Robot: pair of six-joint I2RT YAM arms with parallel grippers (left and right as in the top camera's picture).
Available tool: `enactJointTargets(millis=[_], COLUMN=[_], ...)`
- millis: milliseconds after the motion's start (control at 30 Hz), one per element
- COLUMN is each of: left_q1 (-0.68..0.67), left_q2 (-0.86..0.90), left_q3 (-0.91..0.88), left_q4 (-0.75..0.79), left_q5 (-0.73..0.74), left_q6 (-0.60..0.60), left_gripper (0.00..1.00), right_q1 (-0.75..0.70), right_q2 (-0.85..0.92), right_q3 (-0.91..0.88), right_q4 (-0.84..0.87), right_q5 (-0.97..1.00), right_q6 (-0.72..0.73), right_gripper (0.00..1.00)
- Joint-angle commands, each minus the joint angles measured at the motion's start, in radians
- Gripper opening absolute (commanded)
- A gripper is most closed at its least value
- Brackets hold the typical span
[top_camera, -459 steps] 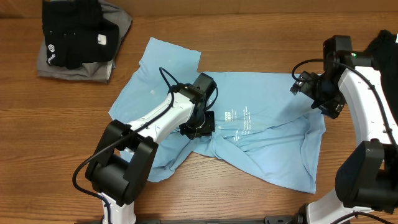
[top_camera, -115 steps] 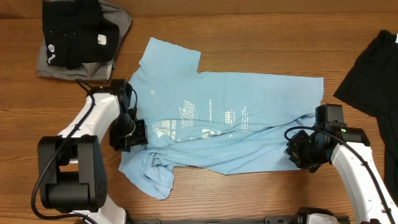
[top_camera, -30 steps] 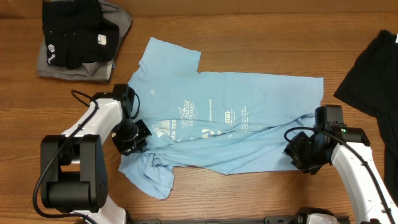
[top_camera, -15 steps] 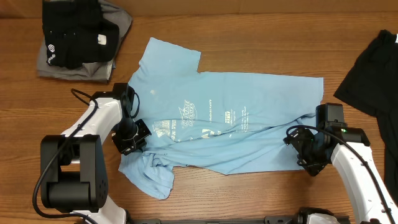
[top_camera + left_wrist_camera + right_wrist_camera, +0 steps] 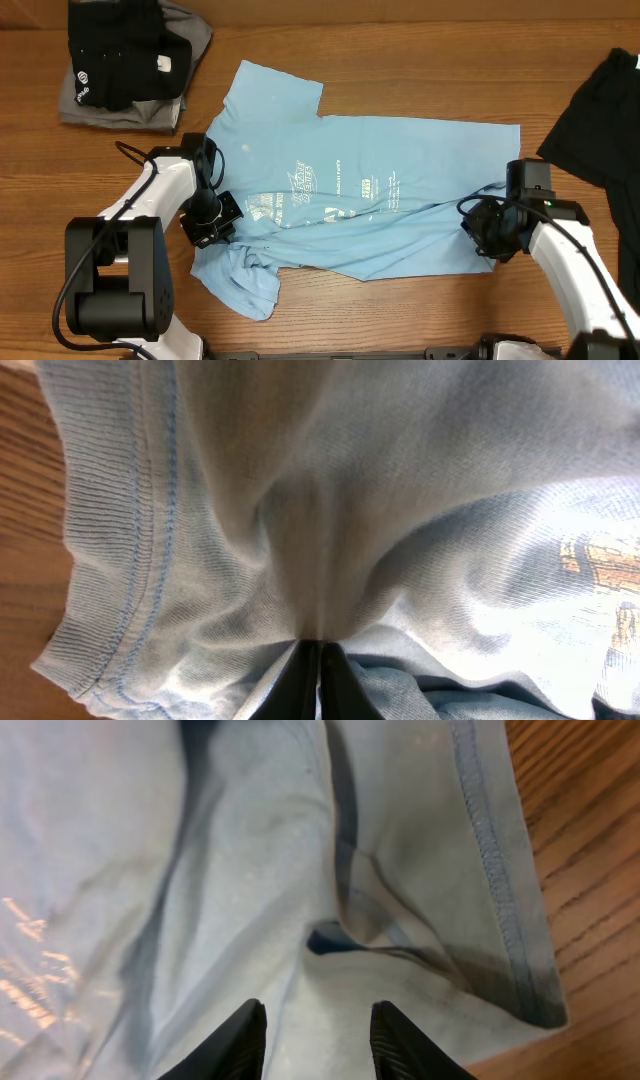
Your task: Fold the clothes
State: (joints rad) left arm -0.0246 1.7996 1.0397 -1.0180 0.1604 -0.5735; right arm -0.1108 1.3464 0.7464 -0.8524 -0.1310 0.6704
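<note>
The light blue T-shirt (image 5: 370, 190) lies spread across the middle of the table, print side up, with its lower left part bunched in folds. My left gripper (image 5: 210, 222) is at the shirt's left edge and shut on a pinch of its cloth; in the left wrist view the fingers (image 5: 320, 660) meet under a ridge of fabric (image 5: 300, 540), beside a ribbed hem (image 5: 110, 560). My right gripper (image 5: 485, 230) hovers over the shirt's lower right corner. In the right wrist view it (image 5: 318, 1015) stands open above wrinkled cloth (image 5: 250, 870), near the stitched hem (image 5: 490, 840).
A folded stack of black and grey clothes (image 5: 125, 60) sits at the back left. A black garment (image 5: 600, 110) lies at the right edge. Bare wooden table (image 5: 400, 310) shows along the front, below the shirt.
My right gripper has shifted a little toward the near side over the shirt's right corner, and its jaws have widened, then narrowed. The left gripper has moved left and shut.
</note>
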Motion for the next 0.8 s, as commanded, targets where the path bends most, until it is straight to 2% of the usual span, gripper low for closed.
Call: enactJointTargets(millis=[0, 200, 433, 600, 767], left_q1=[-0.004, -0.004, -0.004, -0.004, -0.004], left_q2=[-0.004, -0.004, -0.004, -0.004, -0.005], left_q3=[0.02, 0.02, 0.02, 0.02, 0.02], left_q4=[0.003, 0.002, 0.002, 0.002, 0.001], left_q5=[-0.003, -0.003, -0.003, -0.003, -0.003], left_q6=[0.013, 0.013, 0.013, 0.013, 0.012], left_gripper=[0.04, 0.04, 0.04, 0.04, 0.04], right_q1=[-0.002, -0.002, -0.002, -0.002, -0.002], right_q2=[0.073, 0.178, 0.19, 0.19, 0.189], right_q3=[0.005, 0.005, 0.005, 0.005, 0.011], right_q4=[0.028, 0.064, 0.081, 0.081, 0.074], right_q5=[-0.005, -0.005, -0.005, -0.005, -0.005], right_q6=[-0.013, -0.013, -0.013, -0.013, 0.011], right_gripper=[0.39, 0.39, 0.39, 0.2, 0.16])
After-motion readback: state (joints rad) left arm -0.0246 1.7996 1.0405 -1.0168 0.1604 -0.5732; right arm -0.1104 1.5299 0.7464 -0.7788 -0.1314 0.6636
